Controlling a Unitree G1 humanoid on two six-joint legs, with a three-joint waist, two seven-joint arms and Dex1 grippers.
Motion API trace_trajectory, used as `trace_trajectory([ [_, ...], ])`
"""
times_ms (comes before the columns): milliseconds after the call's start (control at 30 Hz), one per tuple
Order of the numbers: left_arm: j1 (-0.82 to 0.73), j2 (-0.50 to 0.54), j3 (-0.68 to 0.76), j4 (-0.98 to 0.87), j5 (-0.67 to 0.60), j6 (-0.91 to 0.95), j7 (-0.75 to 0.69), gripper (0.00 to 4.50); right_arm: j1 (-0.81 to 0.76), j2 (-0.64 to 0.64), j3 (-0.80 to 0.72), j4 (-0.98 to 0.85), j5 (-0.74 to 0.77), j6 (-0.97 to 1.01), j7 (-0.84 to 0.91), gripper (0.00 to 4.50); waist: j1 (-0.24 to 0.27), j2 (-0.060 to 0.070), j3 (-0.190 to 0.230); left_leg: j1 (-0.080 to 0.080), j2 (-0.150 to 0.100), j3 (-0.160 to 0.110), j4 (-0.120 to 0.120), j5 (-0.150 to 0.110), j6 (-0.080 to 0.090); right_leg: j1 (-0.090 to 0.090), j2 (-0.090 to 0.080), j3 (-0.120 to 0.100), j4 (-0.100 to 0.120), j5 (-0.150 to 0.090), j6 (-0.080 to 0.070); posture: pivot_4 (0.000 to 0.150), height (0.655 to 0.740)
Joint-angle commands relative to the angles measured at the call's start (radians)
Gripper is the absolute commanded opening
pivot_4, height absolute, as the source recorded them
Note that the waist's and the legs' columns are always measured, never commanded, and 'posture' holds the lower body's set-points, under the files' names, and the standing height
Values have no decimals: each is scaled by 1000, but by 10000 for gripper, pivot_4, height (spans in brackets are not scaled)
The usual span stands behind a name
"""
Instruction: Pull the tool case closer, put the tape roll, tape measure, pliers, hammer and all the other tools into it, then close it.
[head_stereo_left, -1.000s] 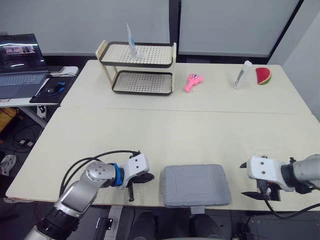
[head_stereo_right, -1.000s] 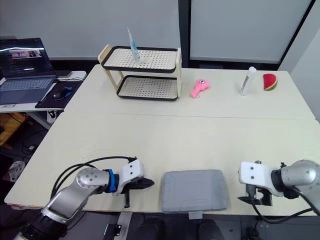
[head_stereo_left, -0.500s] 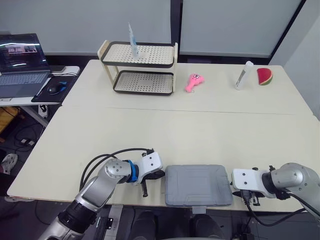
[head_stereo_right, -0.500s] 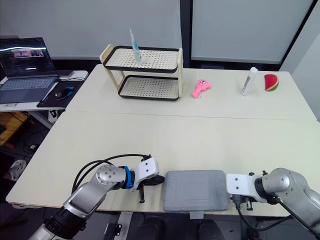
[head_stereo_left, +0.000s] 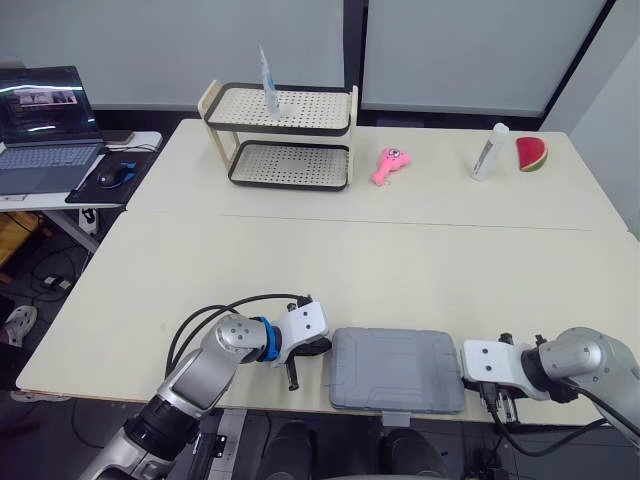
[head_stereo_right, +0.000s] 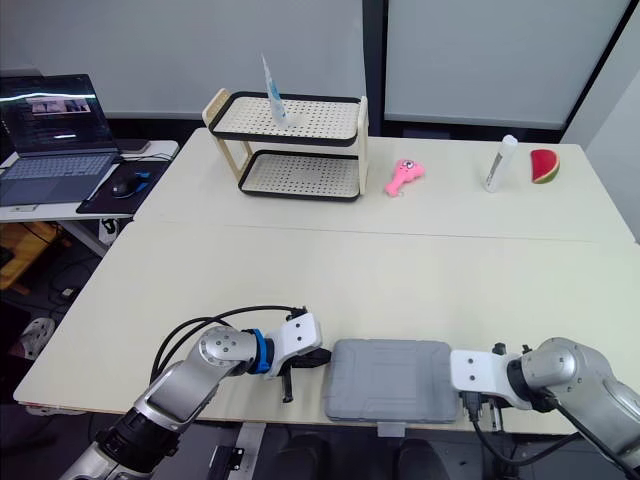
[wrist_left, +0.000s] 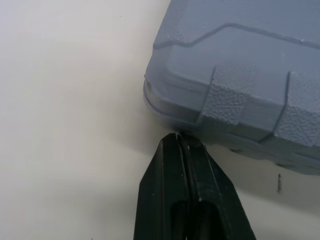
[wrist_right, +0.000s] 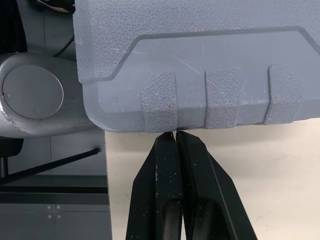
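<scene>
Tool case (head_stereo_left: 397, 368) sat shut and flat at the near edge of the table (head_stereo_left: 300, 260), right in front of the robot. Its front clasp (head_stereo_left: 396, 417) hung just over the edge.

The left gripper (wrist_left: 177, 137) had its two black fingers (wrist_left: 160, 200) pressed together. The tips touched the left side of the case, low down near a corner. The right gripper (wrist_right: 174, 134) had its fingers pressed together too, and its tips touched the right side. Neither one held anything.

I think the robot put one on each side so it could squeeze the case between them and slide it. The case looked too wide for one gripper to grab. It seemed about as close as it could come, so I guess opening it was the next job.

Far across the table, well apart from the case, stood a rack (head_stereo_left: 285, 130), a pink toy (head_stereo_left: 385, 165), a white tube (head_stereo_left: 485, 152) and a toy melon slice (head_stereo_left: 530, 153).
</scene>
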Motion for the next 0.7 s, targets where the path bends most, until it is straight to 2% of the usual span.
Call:
trace_trajectory([
  [33, 7, -15, -20, -38, -10, -15, -11, 0, -7, 22, 1, -63, 32, -8, 9, 132, 0, 0, 0, 0, 0, 0, 0, 0, 0, 0, 0, 0, 0, 0, 0, 1500, 7290],
  [300, 12, -10, -18, -39, -10, -13, -10, 0, -6, 26, -5, -37, 9, -23, -1, 132, 0, 0, 0, 0, 0, 0, 0, 0, 0, 0, 0, 0, 0, 0, 0, 1500, 7290],
  [400, 23, 20, 19, -55, -24, -1, -16, 0, 4, 4, -58, -28, 28, -8, 1, 132, 0, 0, 0, 0, 0, 0, 0, 0, 0, 0, 0, 0, 0, 0, 0, 1500, 7290],
  [500, 51, 92, 114, -67, -68, -23, -40, 0, 57, -37, -184, -23, 89, -17, 32, 132, 0, 0, 0, 0, 0, 0, 0, 0, 0, 0, 0, 0, 0, 0, 0, 1500, 7290],
  [700, 129, 204, 333, -94, -199, -110, -104, 0, 151, -71, -424, 78, 149, -215, 74, 132, -1, 0, 0, 1, 1, 0, 0, 0, 0, 0, -1, 0, 0, 0, 0, 1500, 7290],
])
